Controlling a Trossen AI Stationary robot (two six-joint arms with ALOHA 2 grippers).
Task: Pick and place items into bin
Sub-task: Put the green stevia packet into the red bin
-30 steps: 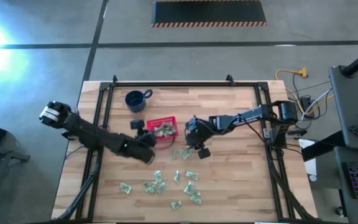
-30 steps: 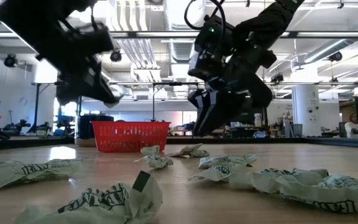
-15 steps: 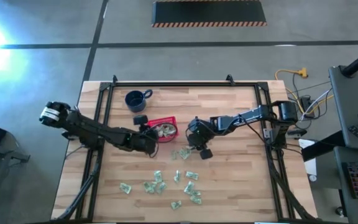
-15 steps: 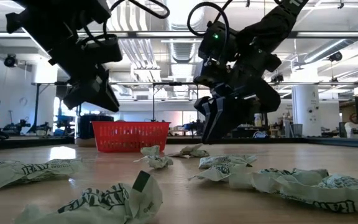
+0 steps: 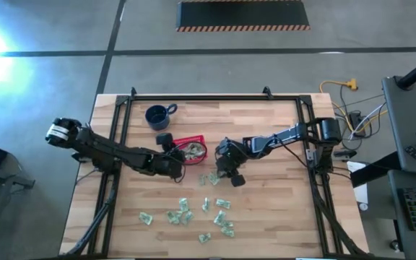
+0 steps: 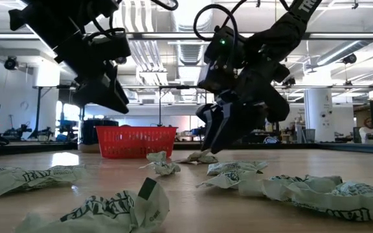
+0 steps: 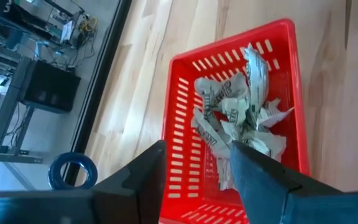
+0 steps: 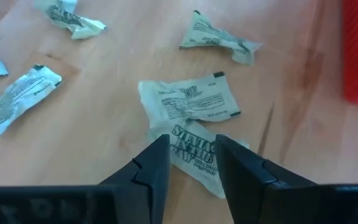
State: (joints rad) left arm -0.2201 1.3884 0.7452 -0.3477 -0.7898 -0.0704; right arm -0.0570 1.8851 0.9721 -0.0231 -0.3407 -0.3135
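one red latticed basket [image 5: 191, 144] stands on the table [image 5: 280, 209]. one dark blue mug [image 5: 157, 115] with a handle stands near it. two dark robot arms are present: one left arm [image 5: 114, 152] and one right arm [image 5: 280, 137], each with one two-finger gripper, giving two grippers in total.

about fourteen green-and-white wrapped packets [image 5: 222, 217] lie loose on the table in the high view; some overlap, so the exact count cannot be told. the right wrist view shows six of these. several more packets are piled inside the basket; the left wrist view shows roughly four or five, tangled together.
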